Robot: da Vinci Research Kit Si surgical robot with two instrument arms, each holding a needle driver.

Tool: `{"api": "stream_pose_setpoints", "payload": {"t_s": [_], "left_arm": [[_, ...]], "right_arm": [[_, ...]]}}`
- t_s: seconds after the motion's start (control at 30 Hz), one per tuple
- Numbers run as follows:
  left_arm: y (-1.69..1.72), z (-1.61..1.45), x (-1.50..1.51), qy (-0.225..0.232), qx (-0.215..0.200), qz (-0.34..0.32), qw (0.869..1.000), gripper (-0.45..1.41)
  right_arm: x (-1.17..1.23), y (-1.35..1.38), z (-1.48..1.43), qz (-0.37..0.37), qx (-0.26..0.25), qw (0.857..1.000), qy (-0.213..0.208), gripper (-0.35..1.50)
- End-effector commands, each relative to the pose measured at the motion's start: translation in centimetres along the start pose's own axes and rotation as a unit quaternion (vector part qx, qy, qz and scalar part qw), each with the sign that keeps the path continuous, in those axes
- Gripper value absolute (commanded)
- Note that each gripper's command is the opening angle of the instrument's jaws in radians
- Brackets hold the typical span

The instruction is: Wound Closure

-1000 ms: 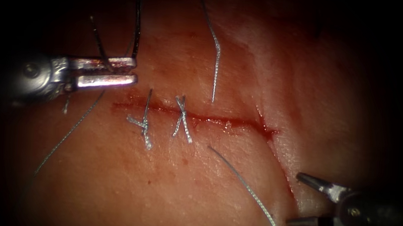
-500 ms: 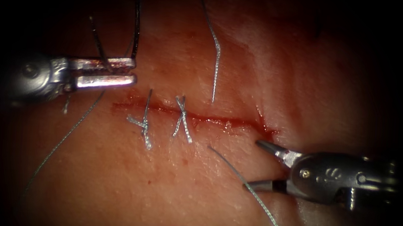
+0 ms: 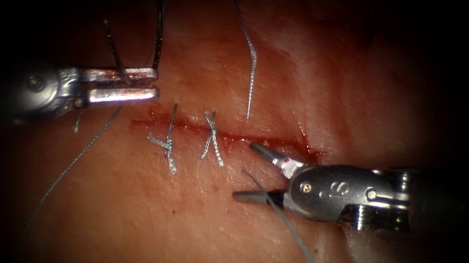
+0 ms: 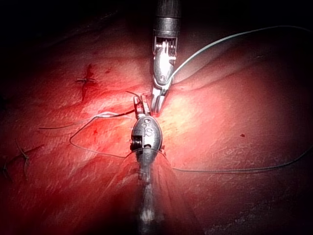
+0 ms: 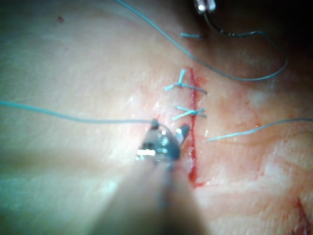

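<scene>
The needle (image 3: 157, 32) rises toward 12 o'clock from the left hand (image 3: 156, 84) and fades into the dark there, so its tip cannot be made out. The thread (image 3: 288, 227) over the right hand's (image 3: 243, 170) lower jaw is cut off at the 5 o'clock edge. Whether that jaw touches it is unclear.

**Two steel needle drivers**

The left tool (image 3: 153, 84) has bright, flat, bar-like silver jaws on a rounded grey wrist with a round pivot screw. The right tool (image 3: 245, 170) has slim, pointed, darker jaws, a polished housing stamped "S", small screws and a threaded collar.
</scene>
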Motion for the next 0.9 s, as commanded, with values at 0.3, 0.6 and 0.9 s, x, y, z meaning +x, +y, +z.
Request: {"api": "stream_pose_setpoints", "payload": {"t_s": [0.3, 0.6, 0.9], "left_arm": [[0.01, 0.06, -0.06, 0.001, -0.001, 0.000, 1.000, -0.45], [0.00, 0.04, -0.07, 0.003, -0.002, -0.002, 1.000, -0.45], [-0.01, 0.03, -0.08, 0.003, -0.002, -0.002, 1.000, -0.45]], "right_arm": [[-0.05, -0.20, -0.22, -0.010, 0.035, 0.999, 0.004, -0.35], [0.03, -0.59, -0.66, -0.023, 0.063, 0.998, 0.003, -0.35], [0.13, -0.81, -0.78, -0.028, 0.070, 0.997, 0.003, -0.35]]}}
